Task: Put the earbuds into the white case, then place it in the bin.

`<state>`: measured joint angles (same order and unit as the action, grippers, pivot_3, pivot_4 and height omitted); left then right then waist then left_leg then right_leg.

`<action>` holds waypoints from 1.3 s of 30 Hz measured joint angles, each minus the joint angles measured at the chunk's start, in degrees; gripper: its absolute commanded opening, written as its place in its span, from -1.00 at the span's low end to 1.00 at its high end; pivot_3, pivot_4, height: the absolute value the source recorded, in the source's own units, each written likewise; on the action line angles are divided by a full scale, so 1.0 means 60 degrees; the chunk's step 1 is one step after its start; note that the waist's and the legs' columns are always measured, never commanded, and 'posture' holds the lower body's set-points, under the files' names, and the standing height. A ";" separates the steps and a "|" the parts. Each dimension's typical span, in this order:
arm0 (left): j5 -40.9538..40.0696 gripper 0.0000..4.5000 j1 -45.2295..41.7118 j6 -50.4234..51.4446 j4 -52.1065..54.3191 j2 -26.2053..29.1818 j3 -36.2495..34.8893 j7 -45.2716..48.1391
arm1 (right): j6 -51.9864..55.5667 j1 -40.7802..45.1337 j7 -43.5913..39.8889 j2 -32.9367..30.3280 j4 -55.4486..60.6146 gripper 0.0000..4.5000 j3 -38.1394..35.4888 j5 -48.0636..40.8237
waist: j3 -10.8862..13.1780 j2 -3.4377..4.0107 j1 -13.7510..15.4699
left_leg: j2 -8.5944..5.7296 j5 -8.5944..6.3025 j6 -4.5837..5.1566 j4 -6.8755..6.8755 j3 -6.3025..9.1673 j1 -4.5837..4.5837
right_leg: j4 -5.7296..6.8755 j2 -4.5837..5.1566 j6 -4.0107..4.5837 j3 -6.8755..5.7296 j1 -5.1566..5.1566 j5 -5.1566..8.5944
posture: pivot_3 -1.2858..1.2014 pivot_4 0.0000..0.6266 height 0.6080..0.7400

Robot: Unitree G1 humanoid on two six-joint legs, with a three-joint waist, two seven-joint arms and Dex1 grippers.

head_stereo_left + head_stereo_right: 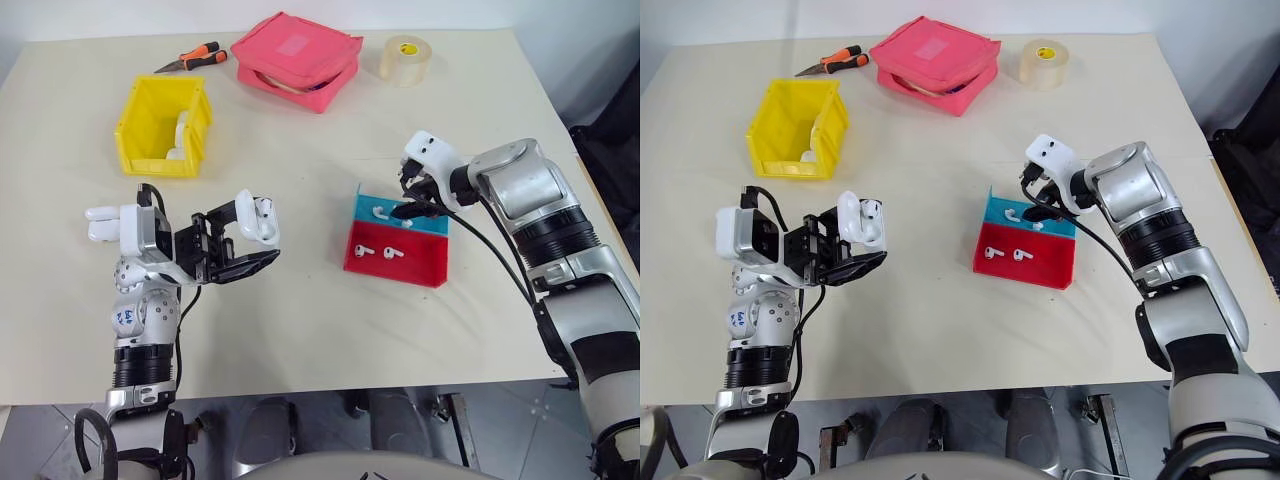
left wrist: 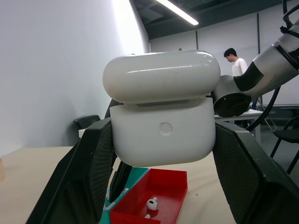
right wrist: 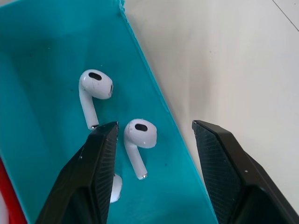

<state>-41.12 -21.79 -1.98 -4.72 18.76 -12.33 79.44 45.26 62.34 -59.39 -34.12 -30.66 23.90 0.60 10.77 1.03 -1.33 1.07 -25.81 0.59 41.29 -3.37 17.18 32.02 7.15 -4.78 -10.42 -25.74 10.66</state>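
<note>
A white case point(image 1: 258, 219) is pinched between the fingers of the left gripper point(image 1: 245, 237), held up off the table point(image 1: 300, 320) at the left side; in the left wrist view the case point(image 2: 162, 122) is seen clamped at both flanks, lid ajar. The right gripper point(image 3: 152, 154) is spread, angled down over the blue tray point(image 1: 432, 222), nothing held. In the right wrist view two earbuds point(image 3: 138, 140) are seen lying in the blue tray point(image 3: 42, 93), one just between the spread fingers point(image 3: 96, 163), the other point(image 3: 93, 91) just beside it; a third white piece is partly hidden behind a finger, identity cannot be told. The blue tray is butted against the red tray point(image 1: 400, 262), where two more earbuds point(image 1: 365, 251) are seen lying side by side, apart. The bin point(image 1: 150, 125) is placed at the far left of the table, well apart from both grippers, with white items point(image 1: 180, 135) inside against its right wall; likely cases, cannot be confirmed. Behind the bin, orange-handled pliers point(image 1: 190, 60) are laid; a pink-red pouch point(image 1: 297, 60) and a tape roll point(image 1: 405, 60) are set along the far edge. A person point(image 2: 236, 63) is visible in the background of the left wrist view.
</note>
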 measured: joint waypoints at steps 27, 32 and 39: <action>0.0001 0.24 -0.0078 -0.0091 -0.0111 0.0040 0.0017 0.0063 | -0.0237 -0.0359 -0.0281 0.0106 0.0948 -0.77 -0.0728 -0.0241 | 0.0001 0.0003 -0.0031 | 0.0002 0.0000 0.0000 0.0000 0.0000 0.0008 | 0.0000 -0.0001 0.0000 0.0001 -0.0011 0.0000 | 0.03 -0.52 1.00; -0.0008 0.24 -0.0395 0.0083 -0.0290 0.0079 0.0127 0.0431 | -0.0176 -0.1853 -0.0526 0.0395 0.4168 -0.77 -0.3012 -0.2441 | 0.0002 0.0003 -0.0018 | 0.0000 0.0000 0.0000 0.0003 0.0006 0.0017 | 0.0000 0.0000 -0.0001 -0.0004 -0.0015 0.0000 | 0.03 -0.52 1.00; -0.0008 0.24 -0.0842 0.0456 -0.0925 0.0070 0.0373 0.1025 | 0.2040 -0.3626 0.0762 0.1801 0.8094 -0.77 -0.5254 -0.6026 | 0.0002 0.0003 -0.0024 | -0.0003 0.0000 0.0000 0.0001 0.0004 0.0007 | 0.0008 -0.0003 -0.0001 0.0004 -0.0015 -0.0001 | 0.03 -0.52 1.00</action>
<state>-41.17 -26.85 0.76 -10.27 19.19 -10.09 85.60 57.51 40.58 -54.82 -23.32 17.90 -7.62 -35.56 10.78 1.04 -1.48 1.05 -25.81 0.59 41.29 -3.35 17.22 32.06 7.14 -4.79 -10.40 -25.83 10.65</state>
